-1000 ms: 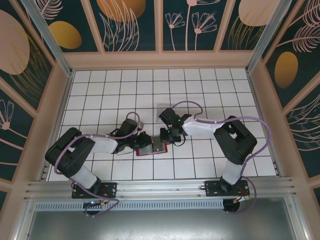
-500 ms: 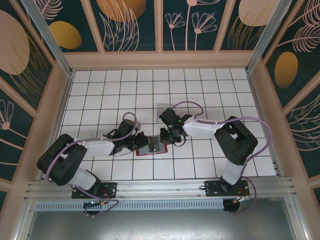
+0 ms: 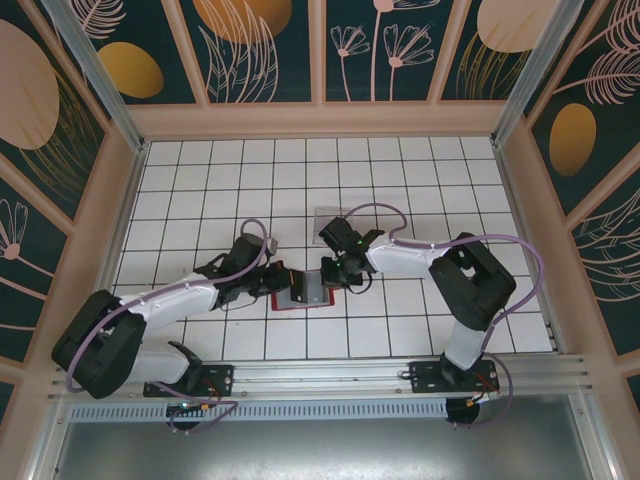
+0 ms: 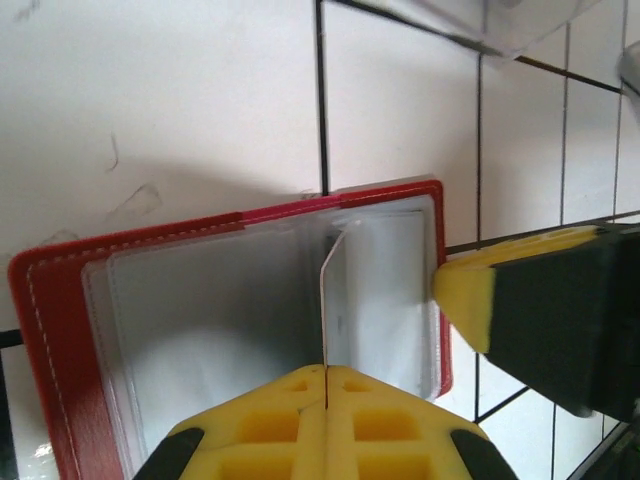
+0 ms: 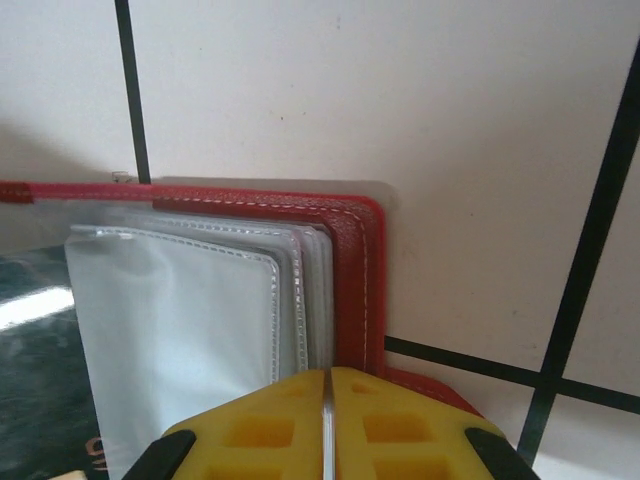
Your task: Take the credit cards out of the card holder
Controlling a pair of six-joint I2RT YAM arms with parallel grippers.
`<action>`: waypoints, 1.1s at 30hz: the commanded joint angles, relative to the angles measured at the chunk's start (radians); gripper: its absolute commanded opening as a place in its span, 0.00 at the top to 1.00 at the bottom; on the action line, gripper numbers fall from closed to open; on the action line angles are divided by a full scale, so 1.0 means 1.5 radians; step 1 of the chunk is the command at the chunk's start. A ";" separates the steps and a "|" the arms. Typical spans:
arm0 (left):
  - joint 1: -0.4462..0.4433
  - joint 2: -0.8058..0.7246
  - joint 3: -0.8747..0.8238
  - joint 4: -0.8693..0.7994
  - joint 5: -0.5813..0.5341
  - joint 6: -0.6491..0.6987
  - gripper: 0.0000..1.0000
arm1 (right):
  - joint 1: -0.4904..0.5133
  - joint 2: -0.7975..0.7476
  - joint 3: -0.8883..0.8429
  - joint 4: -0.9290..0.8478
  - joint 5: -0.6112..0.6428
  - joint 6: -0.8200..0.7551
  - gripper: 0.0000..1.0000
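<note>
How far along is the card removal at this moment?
Done: the card holder lies open, clear sleeves exposed. In hand: the left gripper is shut on a thin sheet, likely a card; the right gripper is shut at the holder's edge. Left: what looks like a dark card is held up by the left gripper; none is pulled clear yet.

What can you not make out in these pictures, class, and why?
Left wrist: the face of the sheet pinched by the left end effector; it stands edge-on.
Right wrist: the dark card, cut by the left edge, with glare on it.
Top: how many cards the card holder has; too small from there.
</note>
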State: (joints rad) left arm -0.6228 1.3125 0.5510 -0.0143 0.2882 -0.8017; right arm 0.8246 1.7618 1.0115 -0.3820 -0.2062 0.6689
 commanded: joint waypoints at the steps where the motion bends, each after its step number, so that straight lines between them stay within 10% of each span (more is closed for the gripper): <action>1: 0.001 -0.028 0.041 -0.087 -0.029 0.105 1.00 | 0.001 -0.018 -0.006 -0.044 0.018 0.006 0.89; 11: 0.000 -0.046 0.151 -0.200 -0.001 0.371 1.00 | -0.025 -0.120 0.001 -0.054 0.049 0.013 0.66; 22: 0.000 0.084 0.389 -0.413 0.009 0.851 1.00 | -0.156 -0.252 -0.019 -0.096 0.073 -0.028 0.65; 33: 0.001 0.314 0.689 -0.543 -0.030 1.055 1.00 | -0.233 -0.300 -0.034 -0.113 0.068 -0.057 0.65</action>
State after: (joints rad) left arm -0.6228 1.7168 1.5047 -0.7311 0.2539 0.6514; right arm 0.4889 1.3407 0.9844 -0.5190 -0.1200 0.6079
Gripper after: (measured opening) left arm 0.064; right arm 0.351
